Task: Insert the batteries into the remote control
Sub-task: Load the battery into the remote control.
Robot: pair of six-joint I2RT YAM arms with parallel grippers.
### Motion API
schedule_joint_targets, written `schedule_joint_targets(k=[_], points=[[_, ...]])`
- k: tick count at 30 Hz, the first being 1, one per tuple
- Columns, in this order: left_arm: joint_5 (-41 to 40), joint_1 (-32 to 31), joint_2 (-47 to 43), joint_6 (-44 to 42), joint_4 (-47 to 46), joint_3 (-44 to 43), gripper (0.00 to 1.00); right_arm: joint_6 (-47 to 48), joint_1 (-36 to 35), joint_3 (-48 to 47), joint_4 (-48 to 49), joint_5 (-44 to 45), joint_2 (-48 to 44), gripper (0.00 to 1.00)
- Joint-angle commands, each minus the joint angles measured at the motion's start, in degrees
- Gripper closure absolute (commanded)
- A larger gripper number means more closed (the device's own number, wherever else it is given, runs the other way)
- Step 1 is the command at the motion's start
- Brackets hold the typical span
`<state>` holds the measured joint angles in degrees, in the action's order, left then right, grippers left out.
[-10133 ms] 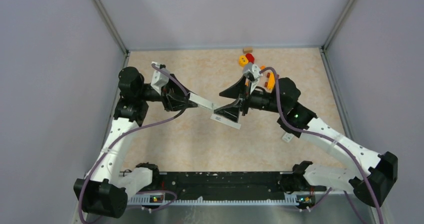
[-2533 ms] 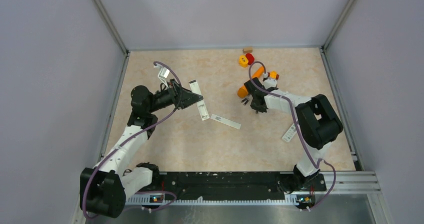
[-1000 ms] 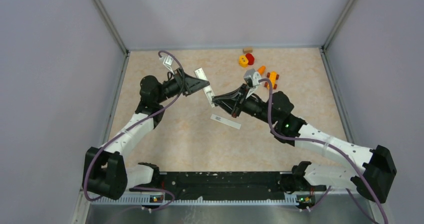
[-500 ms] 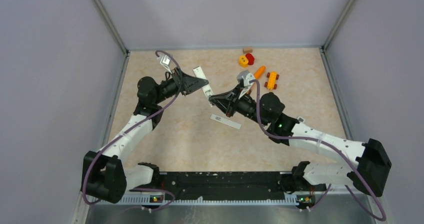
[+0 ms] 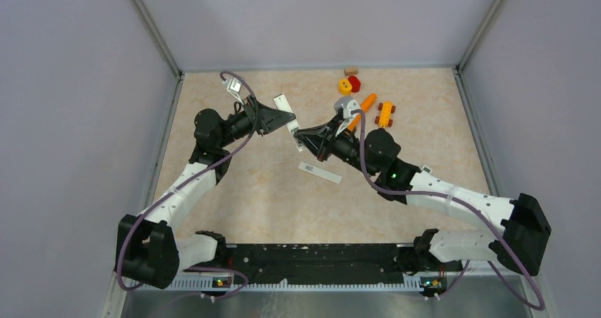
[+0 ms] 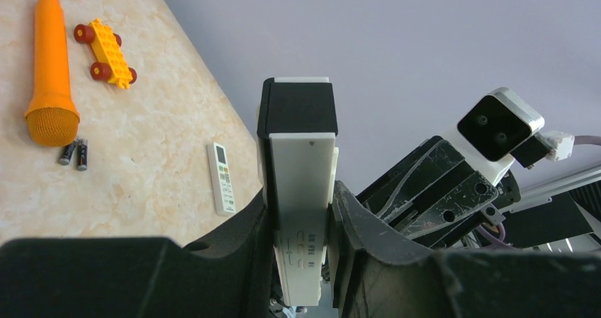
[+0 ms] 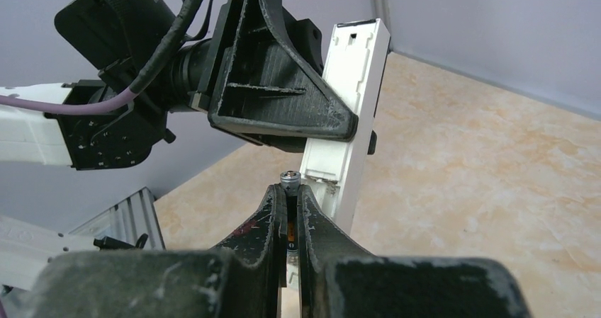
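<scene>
My left gripper (image 5: pixel 282 122) is shut on the remote control (image 5: pixel 283 105) and holds it up off the table; in the left wrist view the remote control (image 6: pixel 298 163) runs between the fingers, black end nearest the camera. My right gripper (image 7: pixel 289 190) is shut on one of the batteries (image 7: pixel 288 179), whose plus end pokes out of the fingertips right beside the remote control's (image 7: pixel 349 98) open compartment. From above, the right gripper (image 5: pixel 303 137) meets the remote's lower end. Two more batteries (image 6: pixel 74 153) lie on the table by the orange toy microphone (image 6: pixel 49 70).
A thin white cover strip (image 5: pixel 319 172) lies on the table below the grippers. A shorter, wider white remote (image 6: pixel 222 178) lies flat. A yellow toy car (image 5: pixel 385 112), a yellow and red toy (image 5: pixel 349 85) and a small wooden block (image 5: pixel 351 70) sit at the back.
My right gripper has carried the battery left and up to the lower end of the held remote. The left gripper and remote have also moved.
</scene>
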<state>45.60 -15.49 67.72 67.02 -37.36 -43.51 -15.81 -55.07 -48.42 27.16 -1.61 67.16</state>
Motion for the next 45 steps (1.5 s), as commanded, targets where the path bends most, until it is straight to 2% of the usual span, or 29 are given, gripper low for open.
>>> schedule_joint_targets(k=[1,6,14,19,29,34,37,40,42,45], points=[[0.72,-0.16,-1.41,-0.06,-4.27,-0.91,1.0,1.32,-0.66,-4.82,0.84,-0.6,2.21,1.0],[0.8,-0.16,-1.29,-0.09,-4.27,-1.07,1.0,1.42,-0.65,-5.2,0.49,-1.75,3.45,0.99],[-0.25,-0.14,-2.09,-1.97,-2.01,-1.45,1.0,4.27,-0.65,-5.25,-4.94,-0.11,2.4,0.85],[-0.58,-0.16,-1.89,-0.38,-3.46,-1.19,1.0,2.68,-0.69,-5.88,-6.01,-0.27,2.37,0.79],[-0.99,-0.07,-2.14,-1.74,-2.22,-1.03,1.0,-0.72,-0.67,-10.62,-11.53,2.93,1.45,0.6],[-1.85,-0.07,-2.09,-3.06,-1.44,-1.22,1.0,-3.9,-0.7,-15.73,-18.5,2.07,0.33,0.36],[-2.22,-0.07,-1.77,-3.39,-1.66,-1.43,1.0,-6.61,-0.66,-17.28,-20.93,3.24,-0.82,0.28],[-2.55,-0.07,-1.67,-3.69,-2.72,-1.37,1.0,-9.68,-0.65,-18.45,-24.41,8.42,-0.66,0.18],[-3.01,-0.07,-2.06,-4.02,-3.74,-1.09,1.0,-14.35,-0.46,-18.81,-27.68,13.79,-0.35,0.09],[-4.67,-0.07,-2.86,-4.93,-4.07,-0.74,1.0,-25.58,0.7,-20.37,-36.04,18.07,1.65,0.02]])
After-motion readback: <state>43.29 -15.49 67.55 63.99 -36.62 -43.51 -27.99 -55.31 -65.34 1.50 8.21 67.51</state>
